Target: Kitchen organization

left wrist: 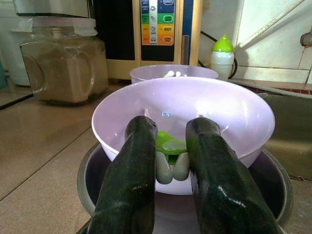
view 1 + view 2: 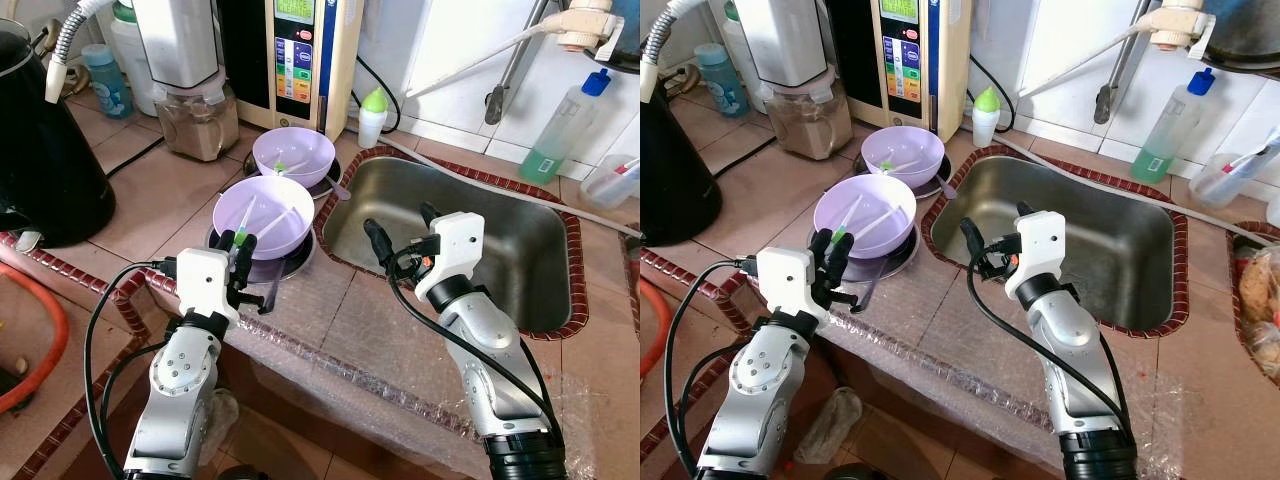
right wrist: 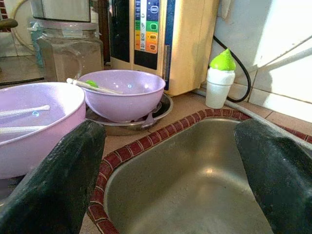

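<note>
Left gripper (image 2: 238,243) pinches two green-ended white utensils (image 1: 171,156) at the near lilac bowl (image 2: 265,215) rim, handles slanting far-right; right gripper (image 2: 402,228) gapes over the sink (image 2: 500,250).

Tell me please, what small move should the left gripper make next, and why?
Probably lift slightly and draw back. The left gripper is at the near rim of the nearer purple bowl, its fingers closed on the green-and-white utensil ends. The right gripper hangs open over the sink.
</note>
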### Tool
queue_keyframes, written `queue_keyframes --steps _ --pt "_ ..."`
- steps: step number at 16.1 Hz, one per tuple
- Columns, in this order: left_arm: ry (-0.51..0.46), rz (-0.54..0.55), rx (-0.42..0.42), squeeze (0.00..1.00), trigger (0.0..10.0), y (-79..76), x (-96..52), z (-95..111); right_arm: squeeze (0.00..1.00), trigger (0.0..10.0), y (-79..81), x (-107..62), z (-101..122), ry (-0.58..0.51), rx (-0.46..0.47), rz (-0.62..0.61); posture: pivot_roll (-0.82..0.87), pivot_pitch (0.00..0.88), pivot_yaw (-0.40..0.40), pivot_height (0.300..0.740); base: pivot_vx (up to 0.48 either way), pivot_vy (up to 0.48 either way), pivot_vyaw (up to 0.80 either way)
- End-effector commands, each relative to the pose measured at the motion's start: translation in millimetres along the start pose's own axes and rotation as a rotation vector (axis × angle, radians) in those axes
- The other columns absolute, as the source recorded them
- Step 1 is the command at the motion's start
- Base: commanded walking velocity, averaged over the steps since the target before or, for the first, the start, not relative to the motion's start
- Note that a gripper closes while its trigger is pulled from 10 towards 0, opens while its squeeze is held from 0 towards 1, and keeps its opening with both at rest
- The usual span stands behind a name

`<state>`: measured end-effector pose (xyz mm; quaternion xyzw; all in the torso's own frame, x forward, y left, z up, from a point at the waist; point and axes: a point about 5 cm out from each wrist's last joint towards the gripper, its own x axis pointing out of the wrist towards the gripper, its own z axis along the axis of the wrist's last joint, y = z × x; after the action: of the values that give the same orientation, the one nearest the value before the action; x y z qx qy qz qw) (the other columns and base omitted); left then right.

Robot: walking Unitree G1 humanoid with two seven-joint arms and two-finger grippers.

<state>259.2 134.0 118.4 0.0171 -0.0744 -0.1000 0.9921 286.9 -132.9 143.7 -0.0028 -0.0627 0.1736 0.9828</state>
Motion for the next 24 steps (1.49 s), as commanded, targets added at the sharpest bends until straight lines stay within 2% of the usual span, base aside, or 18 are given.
queue_keyframes --steps 1,7,8,11,12,14,18,20,21,22,23,24 --pt "-0.021 -0.010 0.006 0.00 0.0 -1.3 1.9 4.7 0.00 10.0 -2.8 1.9 1.4 -0.007 -0.001 -0.007 0.03 0.020 -0.029 0.740 0.000 0.000 0.00" --pt "-0.152 -0.033 0.039 0.00 0.0 -1.6 10.4 37.5 0.00 10.0 -2.5 3.2 0.1 -0.004 0.000 0.000 0.04 0.015 -0.035 0.740 0.000 0.000 0.00" --pt "-0.146 -0.059 0.035 0.00 0.0 -1.9 9.4 36.6 0.00 10.0 -2.2 3.3 -0.3 -0.003 0.000 0.001 0.04 0.014 -0.033 0.740 0.000 0.000 0.00" --pt "-0.148 -0.031 0.036 0.00 0.0 6.5 7.7 38.2 0.00 10.0 -4.3 4.0 -1.6 0.004 0.012 -0.010 0.05 0.016 -0.037 0.740 0.000 0.000 0.00" --pt "-0.171 -0.038 0.028 0.00 0.0 8.1 8.6 46.0 0.00 10.0 -6.7 6.6 -3.5 0.016 0.071 -0.033 0.05 0.017 -0.040 0.740 0.000 0.000 0.00" --pt "-0.231 -0.075 -0.004 0.00 0.0 5.0 18.3 65.8 0.00 10.0 -10.4 14.0 0.1 0.004 0.110 -0.050 0.05 0.016 -0.040 0.740 0.000 0.000 0.00" --pt "-0.269 -0.141 -0.059 0.00 0.0 -2.2 28.9 79.6 0.00 10.0 -18.8 23.4 6.6 -0.018 0.135 -0.073 0.05 0.015 -0.035 0.740 0.000 0.000 0.00" --pt "-0.230 -0.234 -0.119 0.00 0.0 -10.4 33.4 77.7 0.00 10.0 -25.0 30.8 12.8 -0.038 0.149 -0.080 0.05 0.015 -0.037 0.740 0.000 0.000 0.00" --pt "-0.227 -0.233 -0.145 0.00 0.0 -10.0 36.2 78.5 0.00 10.0 -26.9 34.3 15.9 -0.048 0.132 -0.076 0.05 0.014 -0.037 0.740 0.000 0.000 0.00" --pt "-0.241 -0.226 -0.215 0.00 0.0 -7.6 39.5 83.1 0.00 10.0 -32.7 39.8 20.2 -0.061 0.175 -0.100 0.05 0.012 -0.038 0.740 0.000 0.000 0.00" --pt "-0.244 -0.226 -0.221 0.00 0.0 -7.0 40.4 84.0 0.00 10.0 -35.3 41.9 21.2 -0.064 0.236 -0.117 0.05 0.011 -0.038 0.740 0.000 0.000 0.00" --pt "-0.251 -0.230 -0.227 0.00 0.0 -6.8 42.1 85.7 0.00 10.0 -39.0 46.5 24.5 -0.076 0.351 -0.134 0.05 0.010 -0.039 0.740 0.000 0.000 0.00"
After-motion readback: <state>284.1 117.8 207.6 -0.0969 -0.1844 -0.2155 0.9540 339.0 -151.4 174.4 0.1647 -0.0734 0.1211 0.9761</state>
